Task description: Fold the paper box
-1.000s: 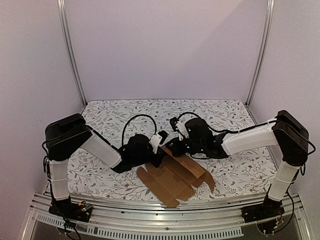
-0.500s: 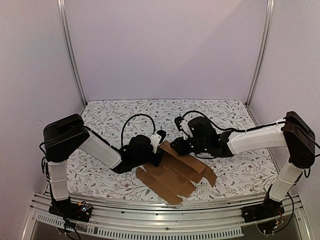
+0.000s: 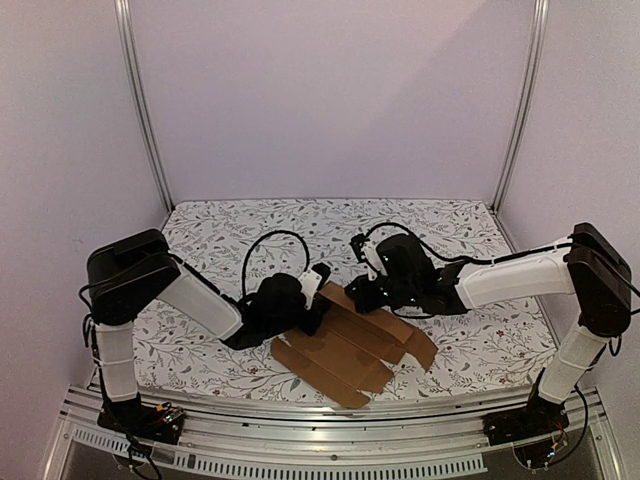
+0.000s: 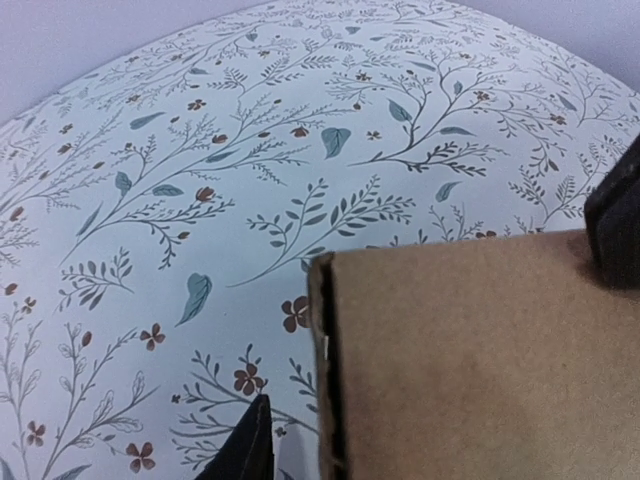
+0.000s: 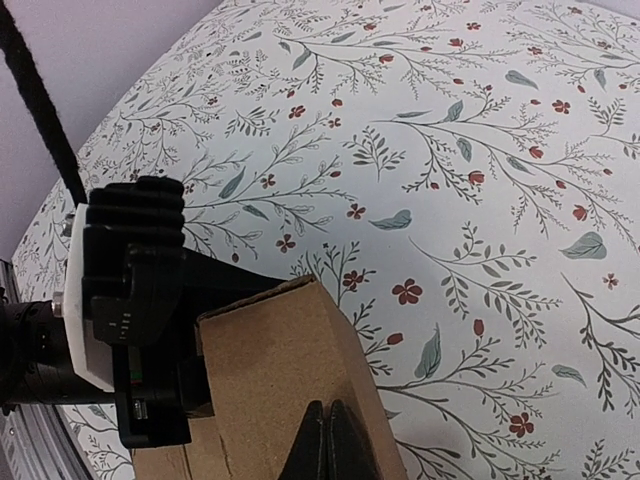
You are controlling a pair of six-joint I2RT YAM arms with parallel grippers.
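Note:
The paper box [image 3: 345, 345] is a flat brown cardboard sheet with flaps, lying near the table's front middle. Its far-right flap [image 5: 270, 370] is raised. My left gripper [image 3: 320, 303] is at that flap's left side. In the left wrist view the flap's edge [image 4: 325, 370] stands between the jaws of the left gripper [image 4: 320, 455]. One finger [image 4: 245, 450] shows, apart from the cardboard, and the other is hidden behind it. My right gripper [image 3: 354, 297] is shut, and in the right wrist view the right gripper [image 5: 325, 440] rests its joined tips on the flap's face.
The table has a white cloth [image 3: 250, 225] with a leaf and flower print. Metal frame posts [image 3: 140, 100] stand at the back corners and a rail [image 3: 320, 420] runs along the front edge. The left gripper's body [image 5: 130, 300] shows close beside the flap in the right wrist view.
The right arm has drawn back and its gripper has shifted slightly right on the flap. The cardboard sheet has slid a little. The left gripper has hardly moved.

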